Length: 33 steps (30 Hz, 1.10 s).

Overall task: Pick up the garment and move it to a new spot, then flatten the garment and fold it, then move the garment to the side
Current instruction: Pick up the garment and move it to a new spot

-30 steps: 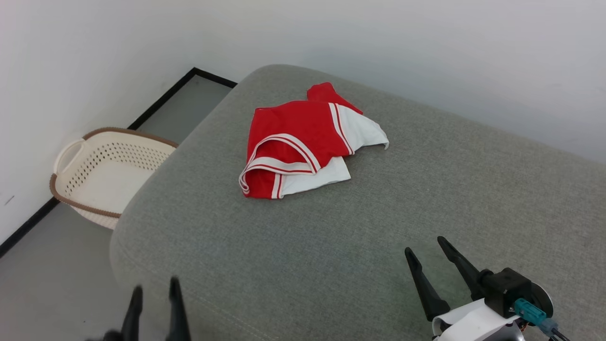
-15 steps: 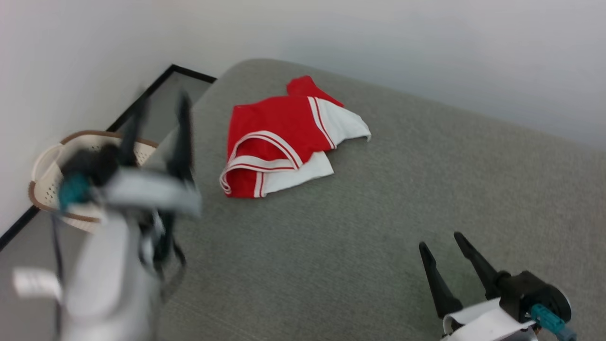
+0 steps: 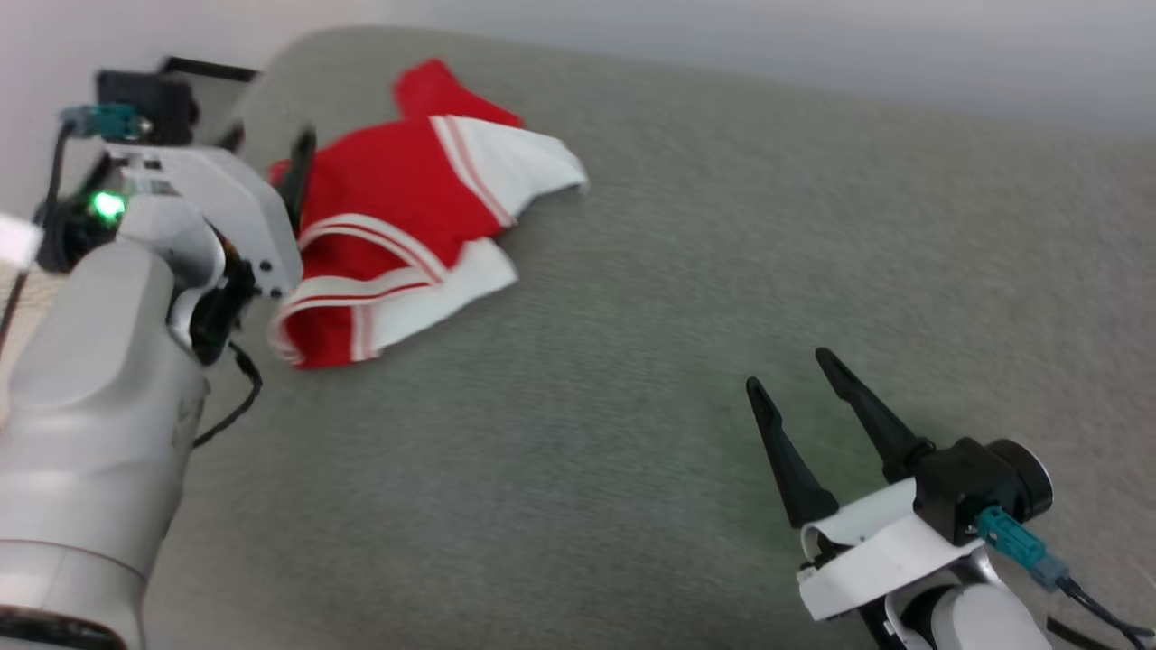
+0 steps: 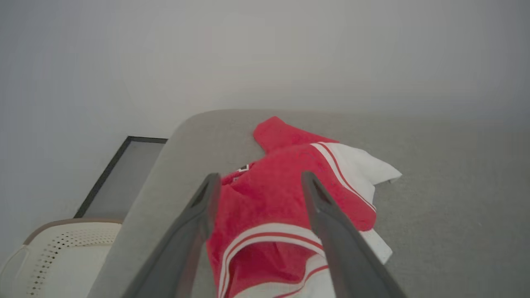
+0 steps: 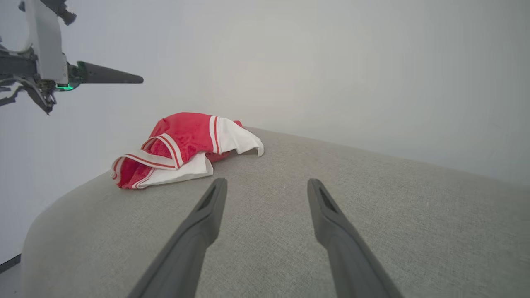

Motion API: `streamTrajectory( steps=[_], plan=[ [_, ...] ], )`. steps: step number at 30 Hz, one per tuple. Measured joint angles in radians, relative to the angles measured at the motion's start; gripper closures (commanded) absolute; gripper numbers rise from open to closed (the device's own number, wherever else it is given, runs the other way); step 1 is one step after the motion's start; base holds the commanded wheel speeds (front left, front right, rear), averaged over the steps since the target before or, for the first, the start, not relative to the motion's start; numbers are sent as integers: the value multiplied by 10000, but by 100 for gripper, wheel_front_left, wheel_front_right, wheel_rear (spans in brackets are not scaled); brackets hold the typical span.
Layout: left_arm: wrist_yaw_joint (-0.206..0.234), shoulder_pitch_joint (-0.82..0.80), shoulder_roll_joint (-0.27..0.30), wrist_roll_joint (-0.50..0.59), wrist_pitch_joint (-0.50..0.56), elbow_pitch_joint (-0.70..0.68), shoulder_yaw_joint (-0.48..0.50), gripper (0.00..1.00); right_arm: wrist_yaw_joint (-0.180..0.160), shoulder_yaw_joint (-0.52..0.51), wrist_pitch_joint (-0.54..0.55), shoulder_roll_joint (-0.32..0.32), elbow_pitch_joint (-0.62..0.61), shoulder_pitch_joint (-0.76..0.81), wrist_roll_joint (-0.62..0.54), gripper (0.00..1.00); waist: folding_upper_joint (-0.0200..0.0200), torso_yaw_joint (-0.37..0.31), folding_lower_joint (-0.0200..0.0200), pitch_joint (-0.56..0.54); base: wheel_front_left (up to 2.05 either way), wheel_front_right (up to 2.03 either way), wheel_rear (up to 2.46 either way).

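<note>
One garment (image 3: 388,199), one basket (image 4: 62,256), one cushion (image 3: 632,361), two hands: left hand (image 4: 260,178), right hand (image 3: 787,370)

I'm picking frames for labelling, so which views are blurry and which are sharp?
Head view: motion-blurred, stripes on the garment smeared. Left wrist view: garment clear, left gripper soft up close. Right wrist view: sharpest, even light, no glare.

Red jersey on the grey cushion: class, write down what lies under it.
The jersey rests directly on the grey cushion; a white sleeve pokes out beneath its red top fold. Anything between the bunched layers is covered.
</note>
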Motion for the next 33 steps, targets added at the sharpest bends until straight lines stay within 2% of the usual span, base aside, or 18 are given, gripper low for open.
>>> streamTrajectory(
  steps=[4,9,15,21,30,31,32,33],
  plan=[
    [-2,-231,500,-1317,1661,497,-849,0,0,192,-107,44,113,-292,23,0,0,-531,0,395,0,0,0],
    [0,-361,989,-2652,2849,779,-1191,0,0,451,-173,50,102,-597,33,0,0,-1076,0,852,0,0,0],
    [0,-517,1145,-4088,3300,1087,-976,0,0,523,25,-33,-234,-819,-65,0,0,-1480,0,1528,0,0,0],
    [0,-590,1087,-4729,3593,1365,-1162,0,0,495,186,-50,-591,-923,-167,0,0,-1776,0,2193,0,0,0],
    [0,-1110,1409,-4953,3962,1647,-1691,0,0,401,288,-27,-1131,-923,-393,0,0,-2109,0,2863,0,0,0],
    [2,-1148,1417,-5078,4069,1699,-1710,22,0,403,307,-17,-1170,-923,-424,0,0,-2143,0,2892,0,0,0],
    [17,-1185,1453,-5147,4226,1685,-1764,55,0,405,332,-6,-1212,-923,-437,0,0,-2172,0,2915,0,0,0],
    [31,-1207,1498,-5187,4299,1670,-1802,81,0,403,336,0,-1252,-923,-456,0,0,-2190,0,2939,0,0,0]
  ],
)
